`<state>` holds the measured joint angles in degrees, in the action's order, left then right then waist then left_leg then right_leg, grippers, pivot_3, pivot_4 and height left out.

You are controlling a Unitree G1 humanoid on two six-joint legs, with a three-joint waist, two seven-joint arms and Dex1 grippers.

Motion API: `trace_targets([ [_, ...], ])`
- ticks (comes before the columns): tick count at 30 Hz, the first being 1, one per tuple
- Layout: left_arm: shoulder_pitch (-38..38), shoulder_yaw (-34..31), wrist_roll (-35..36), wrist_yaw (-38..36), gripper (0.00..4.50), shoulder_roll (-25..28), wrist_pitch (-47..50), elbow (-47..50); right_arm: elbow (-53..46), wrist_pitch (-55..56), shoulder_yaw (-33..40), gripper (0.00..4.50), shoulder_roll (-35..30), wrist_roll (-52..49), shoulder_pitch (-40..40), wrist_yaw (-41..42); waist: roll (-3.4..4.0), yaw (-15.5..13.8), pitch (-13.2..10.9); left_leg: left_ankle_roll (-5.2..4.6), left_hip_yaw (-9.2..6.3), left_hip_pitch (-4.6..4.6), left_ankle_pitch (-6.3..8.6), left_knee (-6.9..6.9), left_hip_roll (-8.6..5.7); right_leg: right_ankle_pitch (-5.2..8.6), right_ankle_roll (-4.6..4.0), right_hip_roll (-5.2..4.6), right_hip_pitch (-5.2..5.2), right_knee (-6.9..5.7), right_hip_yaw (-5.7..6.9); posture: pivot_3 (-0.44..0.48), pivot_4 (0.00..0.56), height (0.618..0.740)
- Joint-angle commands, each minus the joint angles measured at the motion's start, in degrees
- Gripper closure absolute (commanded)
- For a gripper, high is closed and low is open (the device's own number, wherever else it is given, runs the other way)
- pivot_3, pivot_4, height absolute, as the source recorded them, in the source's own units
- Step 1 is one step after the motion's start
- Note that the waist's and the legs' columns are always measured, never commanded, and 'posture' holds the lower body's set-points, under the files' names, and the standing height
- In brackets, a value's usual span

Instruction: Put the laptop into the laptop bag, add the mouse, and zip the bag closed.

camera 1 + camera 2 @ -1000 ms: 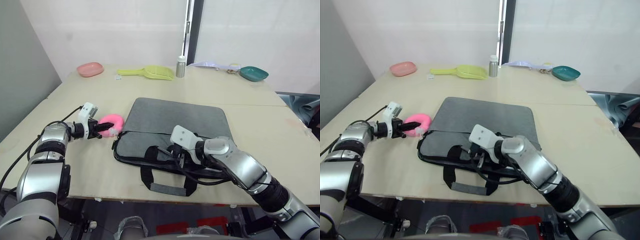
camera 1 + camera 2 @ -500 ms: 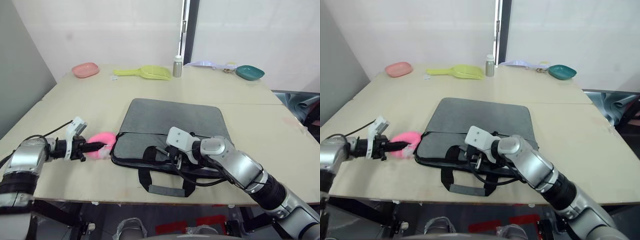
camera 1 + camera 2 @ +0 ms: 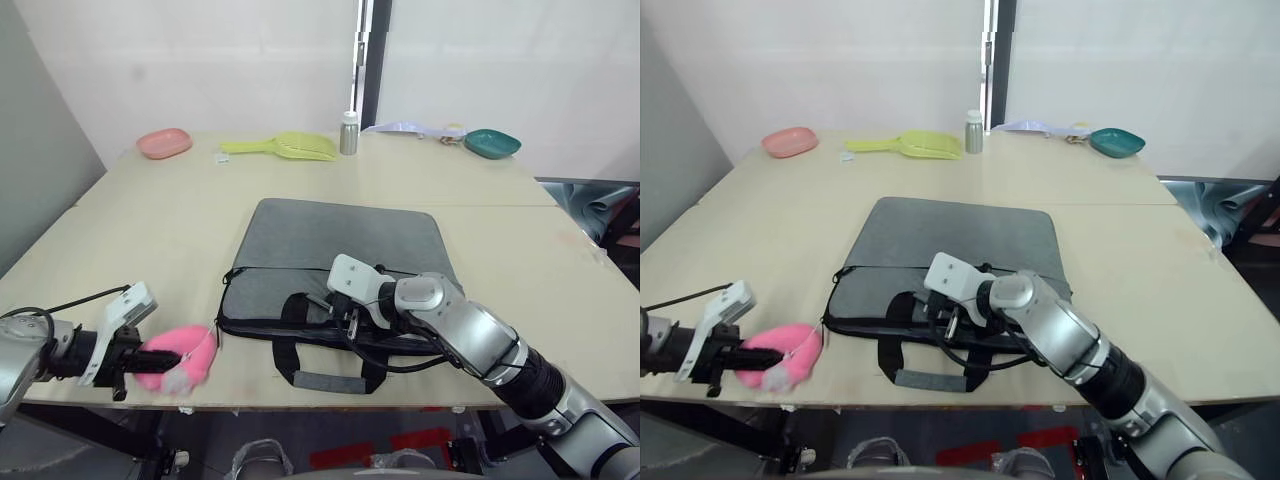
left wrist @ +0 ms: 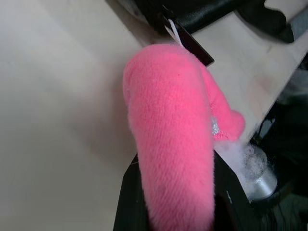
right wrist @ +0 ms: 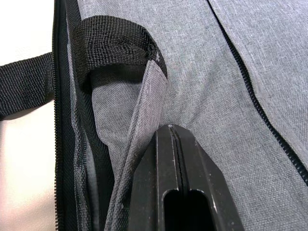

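A grey laptop bag (image 3: pixel 340 245) lies flat in the middle of the table, with its black handles (image 3: pixel 325 365) hanging toward the front edge. My right gripper (image 3: pixel 340 305) rests shut on the bag's front edge by the zipper; the right wrist view has its fingertips (image 5: pixel 169 129) pressed together against a grey fabric flap (image 5: pixel 139 120). My left gripper (image 3: pixel 150 358) is shut on a pink plush toy (image 3: pixel 180 352) at the table's front left edge, left of the bag. The laptop and the mouse are out of view.
Along the far edge of the table (image 3: pixel 150 240) stand a pink dish (image 3: pixel 164 142), a yellow-green scoop (image 3: pixel 285 146), a silver bottle (image 3: pixel 348 132) and a teal dish (image 3: pixel 492 142). The table's front edge runs just below the bag's handles.
My left gripper has drawn the pink plush toy away from the bag's left corner, toward the front left edge of the table. My right gripper has stayed at the bag's front edge.
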<state>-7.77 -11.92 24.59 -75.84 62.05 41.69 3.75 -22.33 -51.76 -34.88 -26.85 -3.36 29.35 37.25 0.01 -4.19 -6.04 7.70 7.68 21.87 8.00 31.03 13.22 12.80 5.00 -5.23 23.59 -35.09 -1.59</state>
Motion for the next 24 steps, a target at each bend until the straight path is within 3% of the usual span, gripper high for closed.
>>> trace_targets([
  [1,-5.83,0.99,0.54,-1.83,4.47,1.87,0.93,3.43,9.01,-3.69,-2.22,4.5,-2.06,2.89,-2.55,-1.17,0.0,0.52,0.03,0.0,0.01,0.01,0.0,-0.01,0.0,0.0,0.0,0.01,0.02,0.02,-0.01,0.0,0.15,0.74],
  [7,-10.95,4.27,3.39,2.41,4.47,-1.16,4.44,14.4,9.18,-3.88,-2.47,4.5,-1.13,2.88,-2.57,-1.45,0.15,1.29,0.44,0.0,0.29,0.01,0.0,-0.03,0.0,-0.09,-0.32,0.0,0.02,0.16,-0.18,0.0,0.15,0.74],
  [10,-9.89,8.61,1.17,11.73,4.47,-6.47,7.91,18.73,9.18,-4.11,-2.31,4.5,-0.41,2.84,-2.83,-1.68,0.52,1.29,0.98,0.0,0.41,-0.03,0.01,-0.15,-0.02,-0.24,-0.59,-0.02,0.01,0.28,-0.23,0.0,0.15,0.74],
  [13,-7.21,8.94,3.05,18.02,4.47,-10.99,13.45,22.76,9.2,-4.14,-2.24,4.5,-0.09,2.9,-2.97,-1.77,0.86,0.78,1.16,-0.02,0.54,-0.23,0.02,-0.16,-0.07,0.2,0.15,-0.13,-0.07,0.31,-0.27,0.0,0.15,0.74],
  [16,-6.3,8.73,3.94,20.3,4.47,-12.29,16.35,24.23,9.25,-4.11,-2.21,4.5,0.01,3.0,-3.03,-1.82,0.96,0.45,1.08,-0.02,0.67,-0.8,0.02,-0.21,-0.1,0.34,0.37,-0.12,-0.43,0.26,-0.5,0.0,0.15,0.74],
  [18,-5.87,13.28,2.77,22.61,4.47,-13.33,16.53,27.23,9.72,-3.95,-1.97,4.5,0.26,2.96,-2.85,-1.87,0.97,0.25,1.08,-0.02,0.67,-0.79,0.03,-0.33,-0.19,0.39,0.45,-0.13,-0.39,0.32,-0.6,0.0,0.15,0.74],
  [21,-4.36,17.76,-0.98,23.65,4.47,-13.31,12.64,25.17,10.2,-3.82,-1.65,4.5,0.54,3.04,-2.56,-1.9,1.09,-0.08,1.2,-0.03,0.65,-0.77,0.04,-0.47,-0.42,0.49,0.62,-0.14,-0.52,0.75,-0.87,0.0,0.15,0.74],
  [24,-2.47,18.26,-1.78,22.32,4.47,-13.64,10.07,21.12,10.18,-3.92,-1.4,4.5,0.79,3.33,-2.57,-1.75,1.13,-0.22,1.23,-0.06,0.62,-0.72,0.05,-0.82,-1.01,0.57,0.75,-0.26,-0.56,1.55,-1.41,0.0,0.15,0.74],
])
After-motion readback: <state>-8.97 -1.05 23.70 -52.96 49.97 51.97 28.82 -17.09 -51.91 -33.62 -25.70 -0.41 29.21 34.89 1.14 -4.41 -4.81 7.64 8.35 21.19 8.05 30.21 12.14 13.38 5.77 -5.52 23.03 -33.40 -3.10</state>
